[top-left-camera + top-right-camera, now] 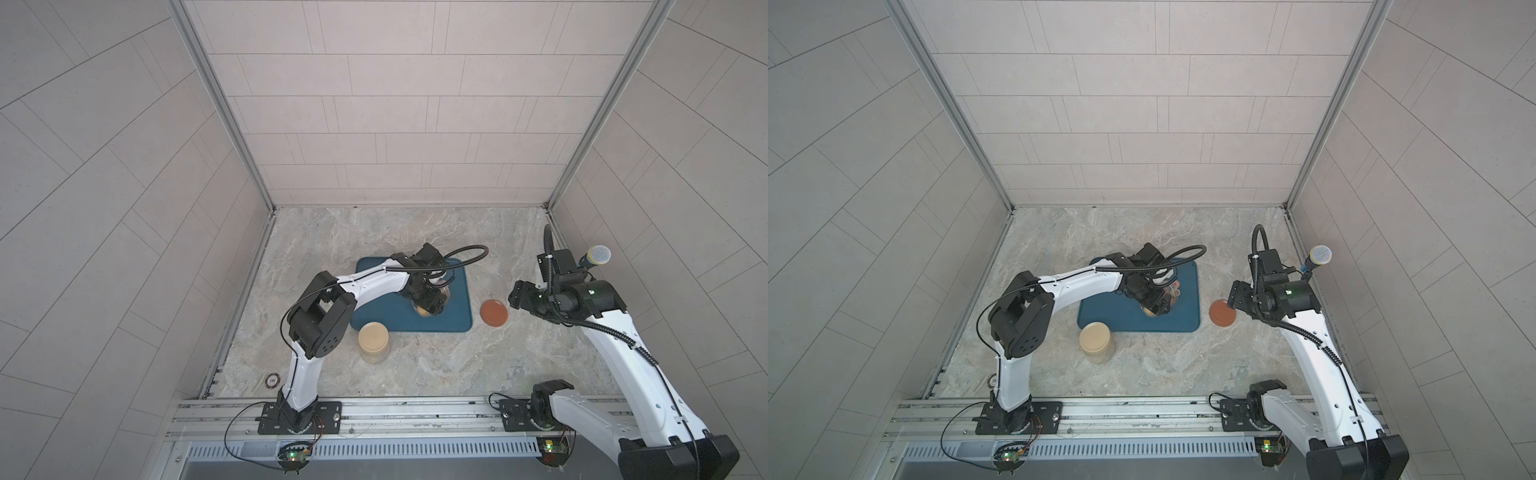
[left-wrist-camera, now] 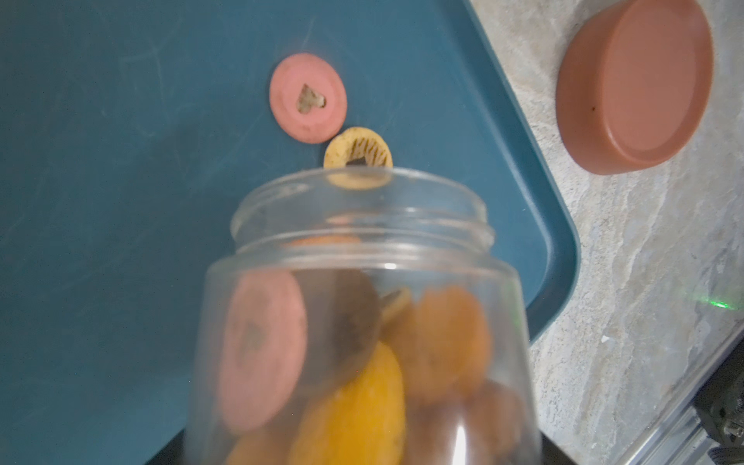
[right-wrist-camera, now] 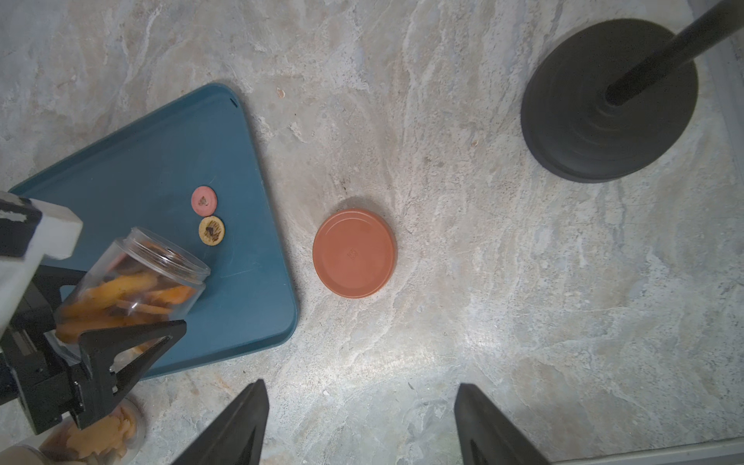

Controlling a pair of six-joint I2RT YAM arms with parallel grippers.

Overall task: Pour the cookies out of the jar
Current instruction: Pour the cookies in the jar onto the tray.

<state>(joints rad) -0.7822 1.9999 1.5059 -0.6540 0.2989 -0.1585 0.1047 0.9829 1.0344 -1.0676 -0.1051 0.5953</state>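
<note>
Jar [image 2: 362, 322] tilted over tray [image 2: 120, 161] in L jaws, 2 cookies [image 2: 308, 98] on tray; R jaws wide, empty.

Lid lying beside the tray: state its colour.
Plain terracotta red-brown lid, clearest in the right wrist view.

Left gripper [image 1: 431, 302] on clear jar [image 1: 445, 291] over blue tray [image 1: 456, 316]; orange lid [image 1: 494, 313] beside.
</note>
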